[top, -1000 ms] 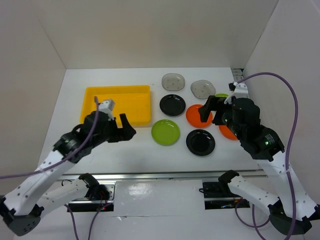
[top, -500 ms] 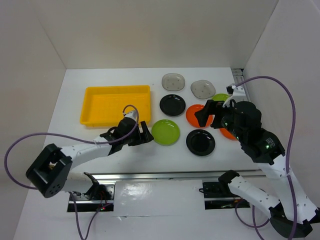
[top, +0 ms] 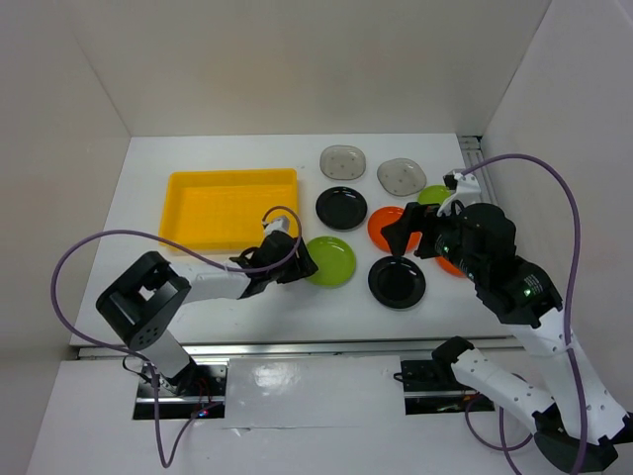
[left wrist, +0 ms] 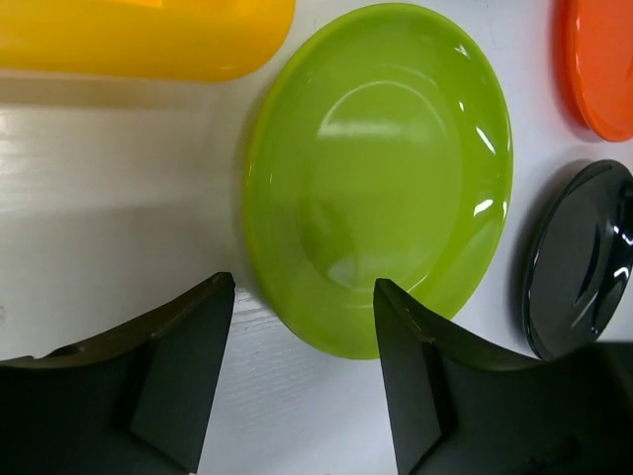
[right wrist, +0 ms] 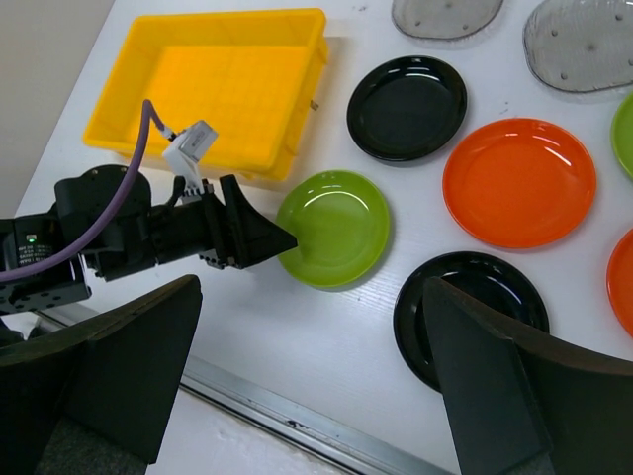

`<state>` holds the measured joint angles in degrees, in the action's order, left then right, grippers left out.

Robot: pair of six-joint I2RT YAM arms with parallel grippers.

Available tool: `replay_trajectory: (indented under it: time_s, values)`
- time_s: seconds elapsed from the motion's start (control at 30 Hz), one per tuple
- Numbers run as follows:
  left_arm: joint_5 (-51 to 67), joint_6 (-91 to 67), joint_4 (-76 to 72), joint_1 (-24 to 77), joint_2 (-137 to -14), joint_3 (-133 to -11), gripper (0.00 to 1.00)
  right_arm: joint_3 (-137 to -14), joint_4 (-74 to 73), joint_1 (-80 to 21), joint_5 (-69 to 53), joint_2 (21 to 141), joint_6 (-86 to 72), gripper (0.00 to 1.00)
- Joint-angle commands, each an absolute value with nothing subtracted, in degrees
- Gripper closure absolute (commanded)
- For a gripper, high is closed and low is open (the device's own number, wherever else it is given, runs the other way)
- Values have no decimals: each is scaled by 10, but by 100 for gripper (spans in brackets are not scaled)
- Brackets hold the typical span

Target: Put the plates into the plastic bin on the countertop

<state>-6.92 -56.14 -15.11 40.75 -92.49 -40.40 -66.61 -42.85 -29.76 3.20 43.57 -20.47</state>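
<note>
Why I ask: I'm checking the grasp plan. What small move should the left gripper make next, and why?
Probably ease the left gripper forward until its open fingers straddle the near rim of the lime green plate: it lies ungrasped ahead, beside the yellow bin.

Left arm [top: 213, 287]: white link shells, black joint housings. Left cable [top: 74, 255]: purple, ending in a white connector [right wrist: 189, 146] behind the left gripper [left wrist: 302, 287], which has matte black wedge fingers. Right arm [top: 539, 332]: same build, small green light [top: 527, 281]. Right cable [top: 566, 198]: purple. Right gripper [right wrist: 312, 287]: broad black fingers.
</note>
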Motion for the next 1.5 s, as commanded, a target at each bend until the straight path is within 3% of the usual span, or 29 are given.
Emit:
replay_trajectory:
  time_s: [0.0, 0.2, 0.33, 0.37, 0.57, 0.6, 0.63, 0.8, 1.07, 1.27, 1.47]
  values:
    - [-139, -598, -128, 426, -933, -425, 33, -664, -388, -297, 30, 428, -194, 0]
    - [-170, -628, -109, 432, -944, -425, 59, -664, -388, -297, 30, 423, -194, 0]
    - [-184, -642, -109, 432, -957, -419, 59, -664, -388, -297, 30, 423, -194, 0]
    - [-184, -642, -109, 432, -962, -419, 72, -664, -388, -297, 30, 418, -194, 0]
    - [-184, -649, -115, 444, -976, -425, 86, -659, -398, -297, 36, 417, -194, 0]
    - [-184, -643, -121, 450, -981, -425, 90, -659, -398, -297, 36, 412, -194, 0]
    - [-184, -643, -115, 450, -981, -432, 100, -659, -398, -297, 41, 412, -194, 0]
    - [-209, -633, -46, 494, -913, -465, 100, -659, -410, -297, 47, 407, -194, 0]
    - [-273, -643, 183, 506, -729, -580, 100, -663, -410, -297, 54, 402, -200, 0]
    - [-368, -638, 279, 425, -677, -631, 100, -631, -381, -297, 43, 402, -212, 0]
    - [-364, -607, 191, 255, -708, -624, 100, -597, -337, -297, 31, 402, -218, 0]
